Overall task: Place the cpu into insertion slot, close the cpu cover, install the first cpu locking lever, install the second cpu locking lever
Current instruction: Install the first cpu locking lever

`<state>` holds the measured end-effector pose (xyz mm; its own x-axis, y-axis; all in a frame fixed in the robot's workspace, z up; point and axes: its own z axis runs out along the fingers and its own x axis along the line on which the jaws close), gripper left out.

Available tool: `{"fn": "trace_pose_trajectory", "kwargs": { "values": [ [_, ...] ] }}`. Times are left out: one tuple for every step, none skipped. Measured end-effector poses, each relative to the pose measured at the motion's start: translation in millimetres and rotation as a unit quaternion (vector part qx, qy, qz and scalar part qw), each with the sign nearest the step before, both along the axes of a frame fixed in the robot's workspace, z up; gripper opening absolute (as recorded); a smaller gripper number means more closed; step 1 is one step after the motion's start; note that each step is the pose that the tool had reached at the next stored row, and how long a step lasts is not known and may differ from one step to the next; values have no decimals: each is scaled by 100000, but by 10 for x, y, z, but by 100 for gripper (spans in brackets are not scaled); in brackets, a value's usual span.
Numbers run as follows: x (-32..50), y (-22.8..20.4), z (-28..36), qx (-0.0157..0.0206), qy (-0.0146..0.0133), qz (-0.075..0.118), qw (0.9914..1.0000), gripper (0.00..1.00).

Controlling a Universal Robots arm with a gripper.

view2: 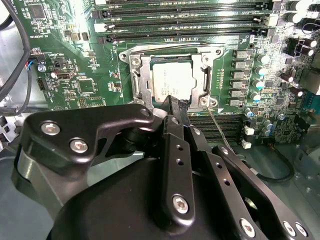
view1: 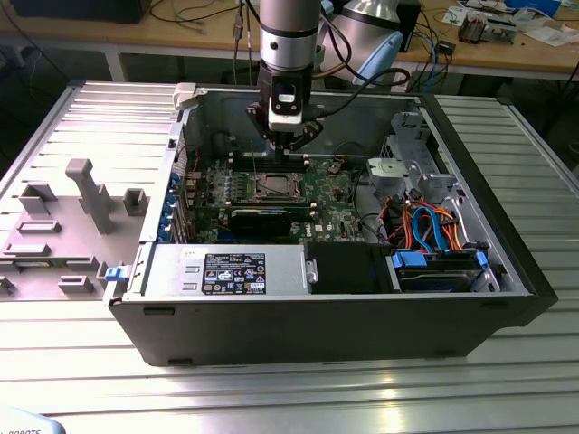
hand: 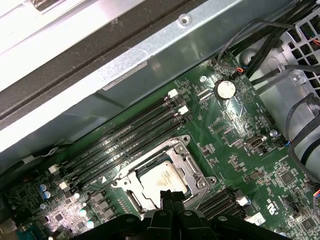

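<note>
Cpu (view2: 169, 81) lies beneath the cpu cover (view2: 142, 76); the gripper (view2: 177, 102), fingers pressed together and empty, hangs at the cover's edge.

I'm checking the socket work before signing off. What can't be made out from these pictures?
- Both wrist views: the gripper hides the near edge of the cpu and cpu cover.
- Second wrist view: a thin metal rod beside the cpu cover runs behind the gripper, its end hidden.
- Exterior view: the insertion slot is too small to show whether any locking lever is latched.
</note>
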<state>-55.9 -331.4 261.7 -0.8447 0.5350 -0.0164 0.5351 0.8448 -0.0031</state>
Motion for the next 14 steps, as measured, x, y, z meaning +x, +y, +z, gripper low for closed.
{"fn": "trace_pose_trajectory", "kwargs": {
  "values": [
    [0,0,0,-2,3,1,100000,11],
    [0,0,0,-1,2,5,100000,11],
    [0,0,0,0,1,6,100000,11],
    [0,0,0,0,-1,8,100000,11],
    [0,0,0,-1,1,13,100000,11],
    [0,0,0,-2,3,14,100000,11],
    [0,0,0,0,2,20,100000,11],
    [0,0,0,2,1,28,100000,11],
    [0,0,0,-1,0,63,100000,11],
    [0,0,0,2,3,145,100000,11],
    [0,0,0,-2,3,249,100000,11],
    [0,0,0,0,4,582,99998,11],
    [0,0,0,-2,3,1255,99992,11],
    [0,0,0,-3,2,2071,99979,11]
  ]
}}
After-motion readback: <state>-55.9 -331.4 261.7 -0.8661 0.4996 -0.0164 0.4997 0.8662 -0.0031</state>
